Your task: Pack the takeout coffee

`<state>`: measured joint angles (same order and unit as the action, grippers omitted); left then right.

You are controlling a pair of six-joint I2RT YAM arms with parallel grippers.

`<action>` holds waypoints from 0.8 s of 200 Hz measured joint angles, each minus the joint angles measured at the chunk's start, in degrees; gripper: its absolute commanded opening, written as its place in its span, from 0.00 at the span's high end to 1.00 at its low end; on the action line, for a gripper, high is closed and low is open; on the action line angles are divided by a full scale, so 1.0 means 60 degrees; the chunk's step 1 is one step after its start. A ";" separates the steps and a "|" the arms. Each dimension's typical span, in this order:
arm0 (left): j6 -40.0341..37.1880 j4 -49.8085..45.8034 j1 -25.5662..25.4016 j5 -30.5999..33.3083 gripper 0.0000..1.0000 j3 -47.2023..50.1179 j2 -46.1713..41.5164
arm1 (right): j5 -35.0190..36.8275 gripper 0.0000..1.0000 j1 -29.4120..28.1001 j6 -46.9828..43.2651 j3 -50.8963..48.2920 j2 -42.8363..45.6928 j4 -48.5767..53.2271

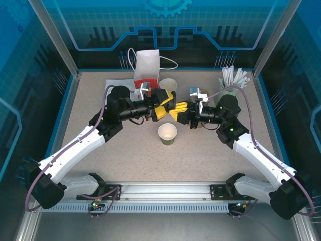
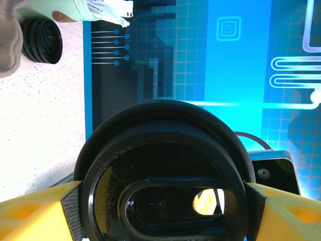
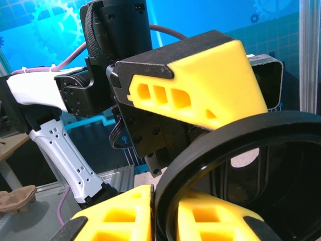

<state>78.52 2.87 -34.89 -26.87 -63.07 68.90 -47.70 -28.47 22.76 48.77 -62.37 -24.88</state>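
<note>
**Between the two grippers, one black lid**

Up in the middle, the left gripper [image 1: 166, 104] has its yellow fingers spread wide, pressed on both sides of a round black lid [image 2: 160, 150]. The right gripper [image 1: 179, 109] pinches the lid's rim, its fingers nearly together. Just below them, toward the arm bases, the green cup [image 1: 167, 133] stands upright, white inside, and nothing touches it. Behind the left gripper stands the white paper bag [image 1: 147, 63]. Past the right gripper, a pale-green pot [image 2: 60, 9] holds white sticks.

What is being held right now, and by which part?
A black lid: the left end effector spans its width, gripping opposite edges; the right end effector appears to pinch its rim.
</note>
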 measured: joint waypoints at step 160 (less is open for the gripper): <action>-0.3457 -0.4331 -0.0004 0.2149 0.22 -0.0790 -0.0066 | 0.0084 0.22 0.0448 -0.0572 0.0313 0.0091 0.2656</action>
<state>57.78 -23.11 -34.92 -13.98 -67.81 68.51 -47.20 -25.78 19.33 50.65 -61.82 -8.95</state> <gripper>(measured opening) 0.784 0.738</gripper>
